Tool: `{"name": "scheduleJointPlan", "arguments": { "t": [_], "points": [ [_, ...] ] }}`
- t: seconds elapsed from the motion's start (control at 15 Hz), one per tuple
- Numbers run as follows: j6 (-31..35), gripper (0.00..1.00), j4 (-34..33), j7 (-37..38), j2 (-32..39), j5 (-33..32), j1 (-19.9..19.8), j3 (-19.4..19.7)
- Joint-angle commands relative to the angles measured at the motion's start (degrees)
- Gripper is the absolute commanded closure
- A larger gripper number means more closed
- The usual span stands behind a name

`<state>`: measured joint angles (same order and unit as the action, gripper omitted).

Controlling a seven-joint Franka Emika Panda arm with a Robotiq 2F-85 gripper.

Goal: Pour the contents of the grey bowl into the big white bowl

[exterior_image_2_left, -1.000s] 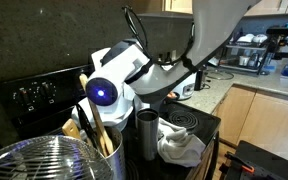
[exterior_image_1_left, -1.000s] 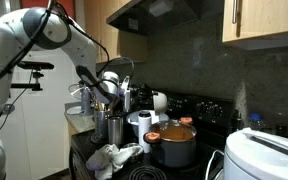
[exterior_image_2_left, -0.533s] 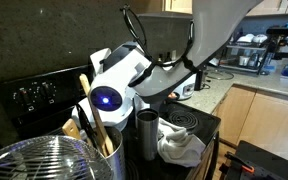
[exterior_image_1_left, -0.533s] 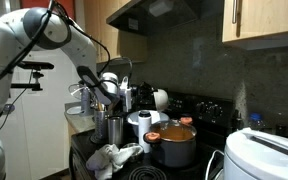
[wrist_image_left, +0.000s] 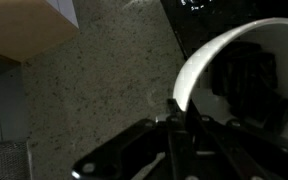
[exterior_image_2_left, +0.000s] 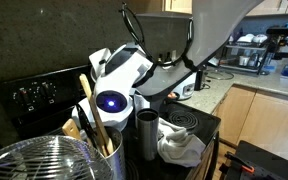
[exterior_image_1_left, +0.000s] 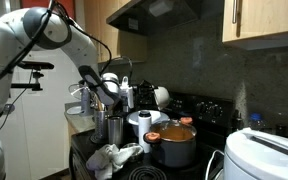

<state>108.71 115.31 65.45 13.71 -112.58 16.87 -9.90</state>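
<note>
Grey bowl (exterior_image_1_left: 161, 97): up in the air above the black stove (exterior_image_1_left: 199, 108), apparently tipped onto its side, small, round and pale in an exterior view. Close up in the wrist view: a thin bright rim around a dark, reflecting inside, contents impossible to make out. White robot arm (exterior_image_1_left: 44, 35): reaching in from the edge of the picture, wrist at about the height of the lifted bowl. Boxy white appliance (exterior_image_1_left: 264, 155): low in the near corner, well apart from the arm. Dark pot (exterior_image_1_left: 172, 148): on the stove, filled with something orange, below the grey bowl. Big white bowl (exterior_image_1_left: 142, 122): plain, smooth-sided, upright on the stove just beside the pot, lower than the grey bowl and a little to one side of it in that view. Crumpled white cloth (exterior_image_1_left: 112, 155): at the front of the stove, near two metal cups (exterior_image_1_left: 114, 128). Gripper (wrist_image_left: 176, 118): dark fingers drawn together on the rim of the grey bowl, clamped on it and carrying its weight, no gap visible between jaws and rim.
</note>
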Motion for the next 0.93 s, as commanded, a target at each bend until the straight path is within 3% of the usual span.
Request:
{"name": "scheduleJointPlan", "arguments": {
  "t": [0.0,0.47,0.87],
  "points": [
    [-2.18,0.95,1.47,-0.14,-2.45,-1.69,-1.11,-1.43],
    [-1.47,0.95,1.30,-0.47,-2.31,3.21,-1.65,-2.00],
    [0.72,0.95,1.24,-5.42,-2.51,21.12,-2.31,-3.39]
  ]
}}
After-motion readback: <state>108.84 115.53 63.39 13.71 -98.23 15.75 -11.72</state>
